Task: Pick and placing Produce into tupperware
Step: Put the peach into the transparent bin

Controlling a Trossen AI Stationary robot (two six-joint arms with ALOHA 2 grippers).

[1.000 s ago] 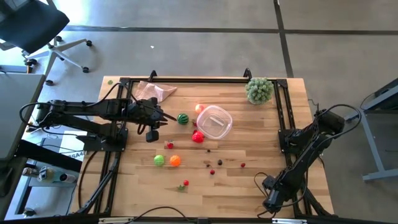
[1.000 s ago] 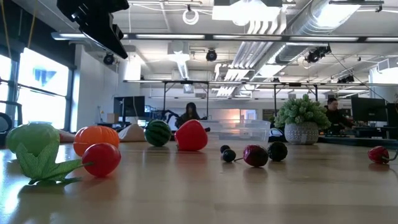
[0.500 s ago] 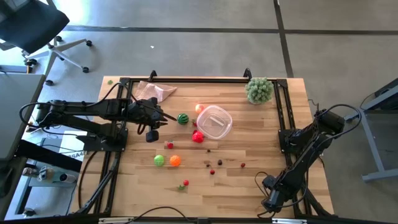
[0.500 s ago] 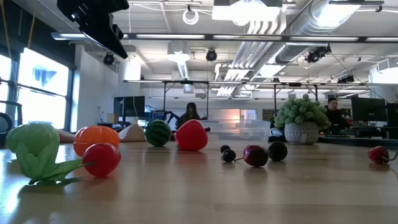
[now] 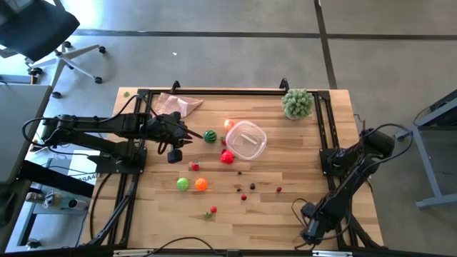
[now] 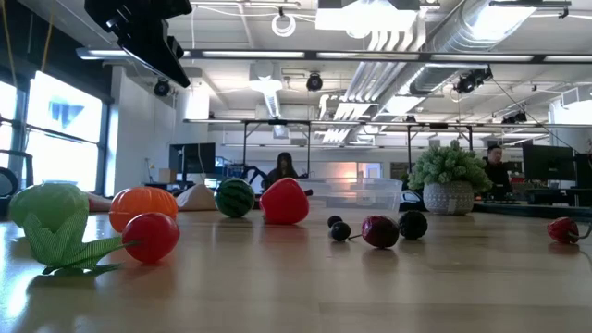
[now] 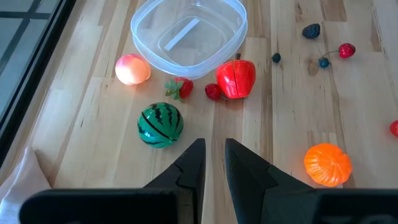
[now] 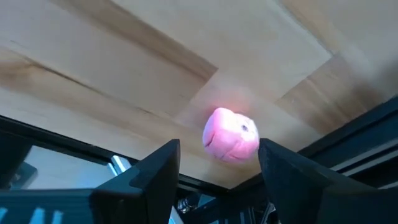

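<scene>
The tupperware [image 5: 246, 140] stands empty on the table's far middle, seen also in the left wrist view as a clear tub [image 7: 188, 32]. Around it lie produce: a striped green ball [image 7: 160, 124], a glowing peach piece [image 7: 132, 69], a red piece [image 7: 236, 79], an orange ball [image 5: 201, 184], a green ball [image 5: 183, 184] and dark berries [image 5: 248, 188]. My left gripper [image 7: 214, 149] hovers just left of the striped ball, shut to a narrow slit with nothing in it. My right gripper [image 8: 219, 149] stands open at the table's near right corner, a pink piece [image 8: 231, 135] lying on the wood between and beyond its fingers, untouched.
A bushy pale-green plant [image 5: 298, 103] stands at the far right corner and a beige cloth [image 5: 175, 105] lies at the far left. Black frame rails [image 5: 325, 135] run along the table's sides. A small red fruit with a leaf [image 5: 213, 210] lies near the front edge.
</scene>
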